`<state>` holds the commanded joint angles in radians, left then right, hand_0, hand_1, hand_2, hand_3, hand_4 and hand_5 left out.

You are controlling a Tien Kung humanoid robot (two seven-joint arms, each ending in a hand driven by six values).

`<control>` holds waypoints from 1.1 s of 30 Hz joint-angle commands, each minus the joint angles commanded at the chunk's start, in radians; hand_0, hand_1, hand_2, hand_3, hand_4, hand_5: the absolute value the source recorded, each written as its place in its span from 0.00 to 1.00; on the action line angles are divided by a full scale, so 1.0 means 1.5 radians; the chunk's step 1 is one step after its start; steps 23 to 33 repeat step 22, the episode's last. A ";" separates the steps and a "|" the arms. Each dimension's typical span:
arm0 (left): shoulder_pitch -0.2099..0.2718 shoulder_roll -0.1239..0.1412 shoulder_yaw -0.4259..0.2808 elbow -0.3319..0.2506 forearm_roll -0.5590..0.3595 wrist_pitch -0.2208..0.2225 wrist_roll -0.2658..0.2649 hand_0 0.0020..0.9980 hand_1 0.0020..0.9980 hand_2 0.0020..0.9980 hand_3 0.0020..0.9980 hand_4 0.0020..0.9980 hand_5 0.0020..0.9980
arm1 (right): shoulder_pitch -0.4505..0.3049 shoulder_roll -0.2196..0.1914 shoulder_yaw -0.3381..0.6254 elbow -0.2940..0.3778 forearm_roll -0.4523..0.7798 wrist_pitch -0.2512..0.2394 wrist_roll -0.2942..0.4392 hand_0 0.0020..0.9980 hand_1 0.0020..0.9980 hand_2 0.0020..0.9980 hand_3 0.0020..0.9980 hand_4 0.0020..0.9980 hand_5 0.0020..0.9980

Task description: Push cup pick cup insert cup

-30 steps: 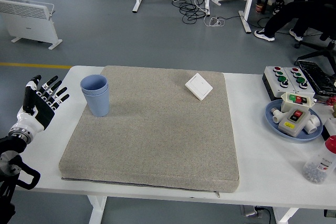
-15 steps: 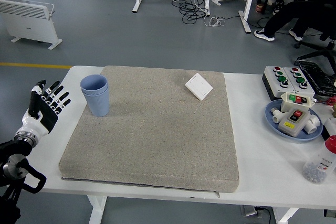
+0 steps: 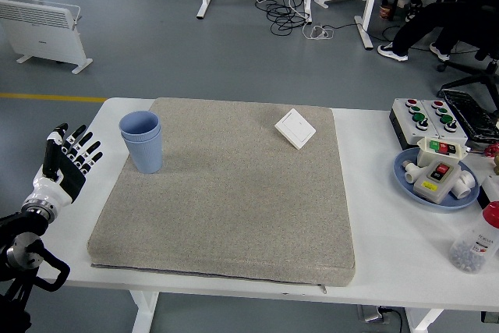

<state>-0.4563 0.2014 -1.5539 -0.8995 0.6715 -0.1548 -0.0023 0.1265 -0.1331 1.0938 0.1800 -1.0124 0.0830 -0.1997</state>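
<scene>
The left hand [image 3: 66, 163], fingers [image 3: 87, 150] spread and empty, is seen lowered slightly at the frame's left, while the nested blue cups [image 3: 142, 141] stand unmoved at the grey mat's [image 3: 234, 200] upper-left corner, suggesting insertion is done.

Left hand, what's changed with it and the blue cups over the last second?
The left hand has lowered slightly, its fingers spread and holding nothing. It took hold of nothing. The cups on the grey mat, the white switch plate and the blue plate stayed where they were.
</scene>
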 joint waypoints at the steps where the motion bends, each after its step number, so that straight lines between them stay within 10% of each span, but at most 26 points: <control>1: 0.000 0.000 0.000 0.000 0.001 0.001 -0.001 0.96 0.96 1.00 1.00 0.60 1.00 | 0.000 0.000 -0.001 0.000 0.001 0.000 0.000 0.77 0.68 0.68 0.57 0.13 0.47; 33: -0.004 0.001 -0.001 0.003 0.003 0.007 -0.011 0.96 0.96 1.00 1.00 0.59 1.00 | 0.005 0.000 -0.001 0.000 0.002 0.001 0.000 0.77 0.68 0.68 0.57 0.13 0.47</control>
